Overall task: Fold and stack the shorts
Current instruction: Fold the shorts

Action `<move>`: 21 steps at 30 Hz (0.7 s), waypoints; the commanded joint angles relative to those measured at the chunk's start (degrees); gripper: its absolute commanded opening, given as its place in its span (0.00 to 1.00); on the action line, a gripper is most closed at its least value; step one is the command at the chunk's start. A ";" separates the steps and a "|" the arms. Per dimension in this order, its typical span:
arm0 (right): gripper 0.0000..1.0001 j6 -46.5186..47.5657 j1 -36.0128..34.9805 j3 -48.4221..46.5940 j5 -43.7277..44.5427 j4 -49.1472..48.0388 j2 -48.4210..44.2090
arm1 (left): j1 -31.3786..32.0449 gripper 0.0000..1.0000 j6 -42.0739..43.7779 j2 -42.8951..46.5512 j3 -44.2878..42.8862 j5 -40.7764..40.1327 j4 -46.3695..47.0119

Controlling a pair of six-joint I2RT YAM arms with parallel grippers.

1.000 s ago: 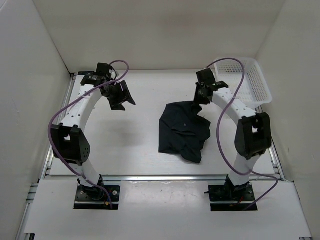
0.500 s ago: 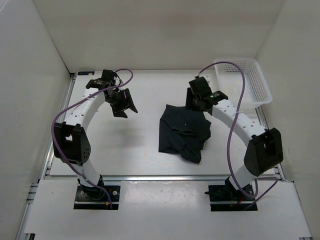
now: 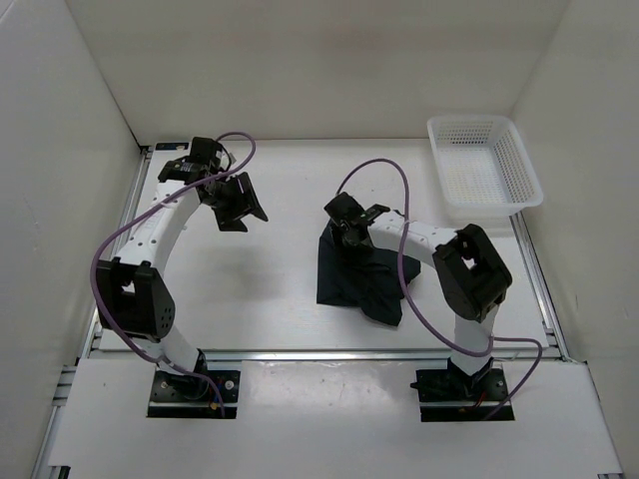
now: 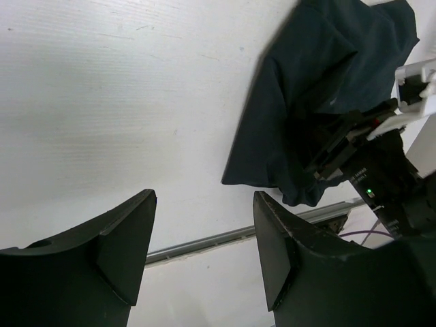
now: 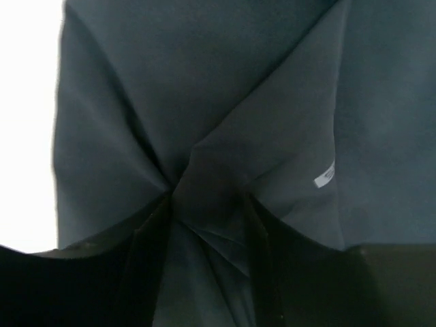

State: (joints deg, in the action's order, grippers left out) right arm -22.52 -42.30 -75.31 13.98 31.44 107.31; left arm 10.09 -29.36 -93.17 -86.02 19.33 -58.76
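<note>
White walls box in a white table (image 3: 270, 289), and the dark shorts (image 3: 361, 284) lie on it right of centre in a rumpled heap. Nothing looks folded yet and only 1 pair shows, so the task seems near its start, with flattening, folding and stacking all left to do. The right gripper (image 3: 349, 228) sits on the far edge of the shorts. The left gripper (image 3: 238, 200) hangs well apart to the left, jaws spread, holding nothing. The right wrist view shows what the top view cannot: creases run into cloth bunched between its 2 fingers (image 5: 153, 266), so it seems to be closing on the shorts, and there is a small white label (image 5: 325, 176). Only the top view shows the white basket (image 3: 484, 165) at the far right corner.
</note>
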 commanded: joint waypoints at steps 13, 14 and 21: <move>0.01 -3.14 1.35 -1.06 8.69 3.00 -10.27 | -0.59 0.70 0.62 3.34 1.29 -0.44 -0.56; 0.01 -2.62 2.74 -1.07 8.70 3.01 -10.28 | -0.59 0.70 0.62 3.34 1.29 -0.44 -0.56; 0.01 -1.56 9.51 -3.52 8.70 3.63 -11.51 | -0.59 0.70 1.15 3.34 1.29 -0.44 -0.56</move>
State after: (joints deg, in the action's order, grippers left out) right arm -24.93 -35.53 -75.37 20.95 33.69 96.84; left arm 9.74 -29.10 -92.73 -84.79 19.05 -59.53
